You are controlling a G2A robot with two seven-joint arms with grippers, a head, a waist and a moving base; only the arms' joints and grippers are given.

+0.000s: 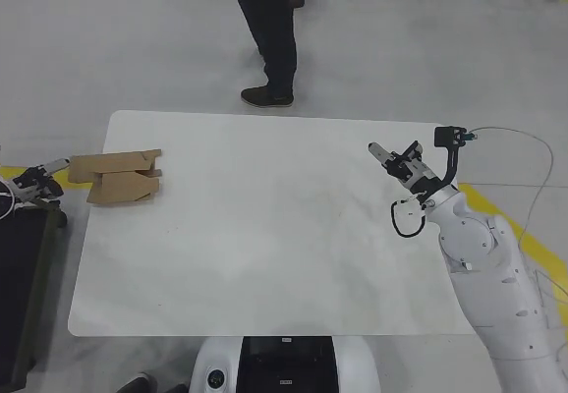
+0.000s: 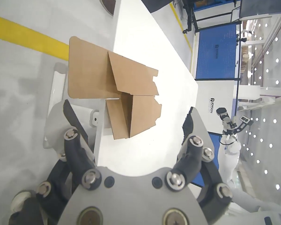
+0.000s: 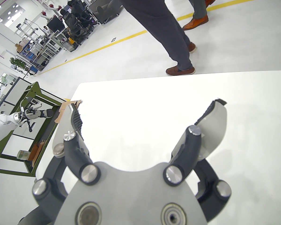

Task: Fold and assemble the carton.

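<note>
The carton (image 1: 122, 177) lies partly folded and flat at the table's (image 1: 264, 246) 9 o'clock edge, one flap overhanging the rim; the left gripper (image 2: 128, 105) sits just off that edge, at the carton's 9 o'clock, its fingertips close to the overhanging flap; whether they touch it I cannot tell. In the left wrist view the jaws are spread wide, the cardboard lies beyond and between the two fingers, and nothing is clamped. The right gripper (image 3: 145, 103) hangs above bare tabletop at about 2 o'clock from the table's middle, well apart from the carton; its jaws are also spread wide and hold nothing. A dark rack (image 1: 9, 285) stands on the floor beside the table's 8 o'clock corner, under the left arm; a yellow floor line (image 2: 25, 31) runs past behind the carton; nothing lies between the left gripper and the cardboard.
</note>
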